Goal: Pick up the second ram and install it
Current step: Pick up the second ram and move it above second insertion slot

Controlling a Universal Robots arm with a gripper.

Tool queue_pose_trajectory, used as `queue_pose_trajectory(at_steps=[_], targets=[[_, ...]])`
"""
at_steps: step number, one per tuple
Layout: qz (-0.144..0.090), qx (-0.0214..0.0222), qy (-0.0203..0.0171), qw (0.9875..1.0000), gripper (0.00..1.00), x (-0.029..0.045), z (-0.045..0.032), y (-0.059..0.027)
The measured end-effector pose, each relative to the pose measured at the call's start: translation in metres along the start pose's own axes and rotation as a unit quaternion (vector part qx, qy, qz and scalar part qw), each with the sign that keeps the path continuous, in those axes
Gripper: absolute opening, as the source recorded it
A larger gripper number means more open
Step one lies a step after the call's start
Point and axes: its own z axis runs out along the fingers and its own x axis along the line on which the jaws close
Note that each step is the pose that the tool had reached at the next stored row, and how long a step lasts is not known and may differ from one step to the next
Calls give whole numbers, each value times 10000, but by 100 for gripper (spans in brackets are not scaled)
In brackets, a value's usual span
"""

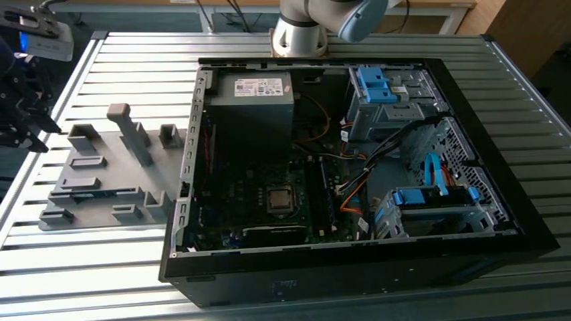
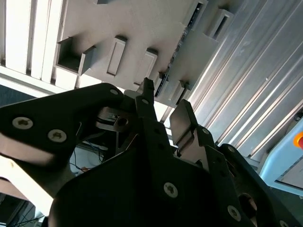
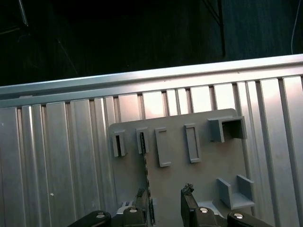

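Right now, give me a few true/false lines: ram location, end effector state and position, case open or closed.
1. The ram sits in the grey holder. True.
2. The end effector is shut on the ram. False: it is open and holds nothing.
3. The end effector is inside the case. False: it is outside the case, by the holder, on the exterior view's left.
4. The holder lies on the slatted table. True.
5. The case is closed. False: it is open and the motherboard shows.
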Motion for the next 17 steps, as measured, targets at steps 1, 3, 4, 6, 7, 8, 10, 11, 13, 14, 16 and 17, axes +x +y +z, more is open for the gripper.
queue_pose_trajectory(at_steps=[1,3,4,6,7,8,10,11,13,14,16,17], targets=[[-4,0,0,10000,41,4,18,-1],[-21,-1,1,10000,41,10,52,-2],[-34,2,1,10000,41,13,64,-3],[-59,13,3,10000,41,17,82,-4],[-66,18,4,10000,41,20,91,-5],[-69,25,5,10000,41,21,100,-5],[-71,39,6,10000,41,24,124,-6],[-71,39,6,10000,41,25,142,-7],[-71,39,6,10000,41,27,165,-7],[-70,39,7,10000,41,27,165,-7],[-71,39,5,10000,41,27,166,-8],[-71,39,5,10000,41,27,166,-7]])
